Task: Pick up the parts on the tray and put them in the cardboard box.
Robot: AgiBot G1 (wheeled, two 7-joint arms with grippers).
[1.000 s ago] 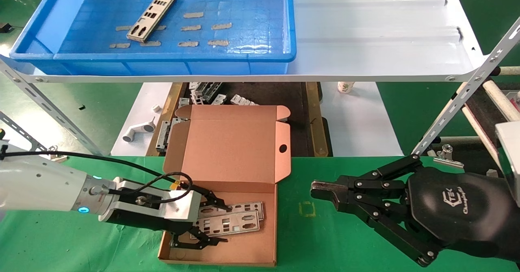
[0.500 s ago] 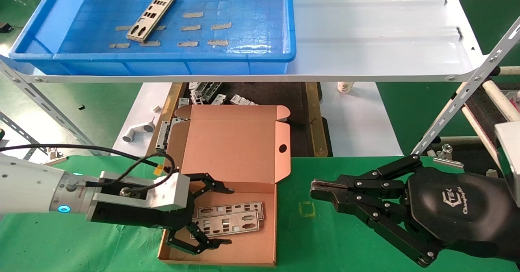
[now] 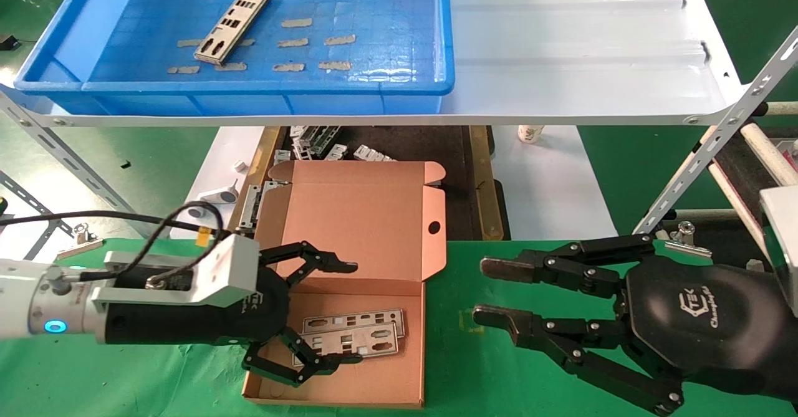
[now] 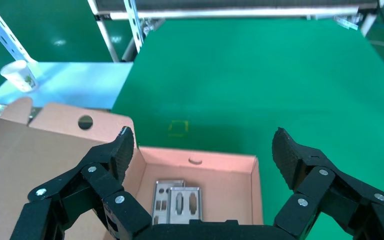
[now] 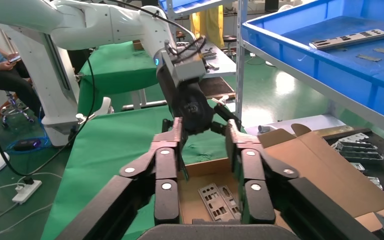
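One silver part (image 3: 232, 26) lies in the blue tray (image 3: 262, 86) on the upper shelf. Two more parts (image 3: 352, 336) lie overlapped on the floor of the cardboard box (image 3: 349, 392), whose lid (image 3: 361, 217) stands folded back. My left gripper (image 3: 349, 313) hovers open over the box's left side with nothing between its fingers. From the left wrist view the gripper (image 4: 202, 145) frames the parts (image 4: 175, 202) below. My right gripper (image 3: 485, 292) is open and empty over the green table, right of the box. The right wrist view shows the boxed parts (image 5: 215, 200) beyond its gripper.
A white corrugated sheet (image 3: 561, 43) covers the shelf beside the tray. Grey brackets (image 3: 318, 143), a white pipe fitting (image 3: 212, 200) and a small cup (image 3: 530, 133) sit below the shelf. Slanted metal struts (image 3: 704, 155) flank the green table (image 3: 499, 373).
My left gripper has lifted and drawn back leftward from the box, its fingers spreading wider. The right gripper has gone from shut to open. The parts have not moved.
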